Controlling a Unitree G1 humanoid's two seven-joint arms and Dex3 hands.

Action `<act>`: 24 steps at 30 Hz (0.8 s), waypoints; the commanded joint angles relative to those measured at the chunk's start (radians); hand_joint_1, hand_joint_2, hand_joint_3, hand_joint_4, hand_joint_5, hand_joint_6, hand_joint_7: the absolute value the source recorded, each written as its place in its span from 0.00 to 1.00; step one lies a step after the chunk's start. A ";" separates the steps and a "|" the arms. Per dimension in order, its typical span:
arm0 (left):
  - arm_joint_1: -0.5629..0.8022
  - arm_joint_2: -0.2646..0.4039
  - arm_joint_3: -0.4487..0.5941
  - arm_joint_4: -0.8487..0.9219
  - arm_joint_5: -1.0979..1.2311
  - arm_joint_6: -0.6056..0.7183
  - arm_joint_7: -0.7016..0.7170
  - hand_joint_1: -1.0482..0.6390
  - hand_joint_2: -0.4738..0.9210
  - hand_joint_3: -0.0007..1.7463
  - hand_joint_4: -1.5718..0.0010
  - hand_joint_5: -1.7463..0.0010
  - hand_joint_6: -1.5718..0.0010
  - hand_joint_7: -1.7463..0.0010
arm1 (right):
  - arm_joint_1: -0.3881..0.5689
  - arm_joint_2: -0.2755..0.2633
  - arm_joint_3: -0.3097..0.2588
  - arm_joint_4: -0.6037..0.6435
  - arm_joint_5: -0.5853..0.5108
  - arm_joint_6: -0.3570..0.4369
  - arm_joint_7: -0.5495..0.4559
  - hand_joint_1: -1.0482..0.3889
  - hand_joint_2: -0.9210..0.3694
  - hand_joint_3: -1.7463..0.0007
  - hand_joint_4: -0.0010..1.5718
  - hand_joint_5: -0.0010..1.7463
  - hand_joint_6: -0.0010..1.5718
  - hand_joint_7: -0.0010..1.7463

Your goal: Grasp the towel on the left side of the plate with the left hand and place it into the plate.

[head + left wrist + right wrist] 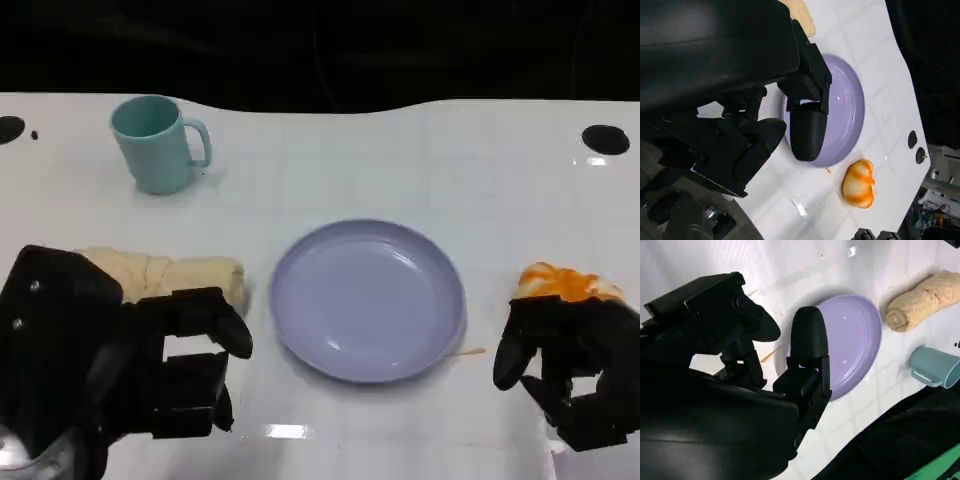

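I see the rolled beige towel [175, 275] lying on the white table [420, 160], just left of the lavender plate [367, 298]. My left hand [130, 365] sits in front of the towel, fingers apart, holding nothing. My right hand [575, 365] hangs beside an orange object [562, 283]. A teal mug [157, 143] stands upright at far left.

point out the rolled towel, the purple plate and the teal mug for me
towel [195, 273]: head view, middle of the roll.
plate [300, 260]: head view, left rim.
mug [150, 150]: head view, outer wall.
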 commanded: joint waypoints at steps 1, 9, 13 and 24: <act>-0.003 0.016 0.011 -0.001 0.007 -0.005 0.003 0.60 0.70 0.76 0.49 0.00 0.54 0.08 | -0.009 -0.015 -0.006 -0.016 0.000 0.009 0.001 0.74 0.29 0.36 0.47 1.00 0.45 0.83; 0.009 -0.012 0.029 0.031 0.007 -0.068 0.010 0.60 0.75 0.70 0.54 0.00 0.56 0.13 | -0.011 -0.012 -0.002 -0.005 -0.003 -0.011 -0.001 0.75 0.30 0.35 0.47 1.00 0.45 0.83; 0.025 -0.007 0.001 0.036 0.076 -0.161 0.032 0.60 0.74 0.65 0.66 0.08 0.61 0.29 | -0.010 -0.008 0.001 -0.011 -0.001 -0.001 -0.002 0.75 0.29 0.35 0.47 1.00 0.45 0.83; 0.004 0.022 -0.034 0.107 0.249 -0.372 0.037 0.52 1.00 0.07 0.72 0.28 0.57 0.71 | -0.014 -0.003 0.019 -0.025 -0.016 0.017 -0.008 0.74 0.29 0.36 0.47 1.00 0.45 0.83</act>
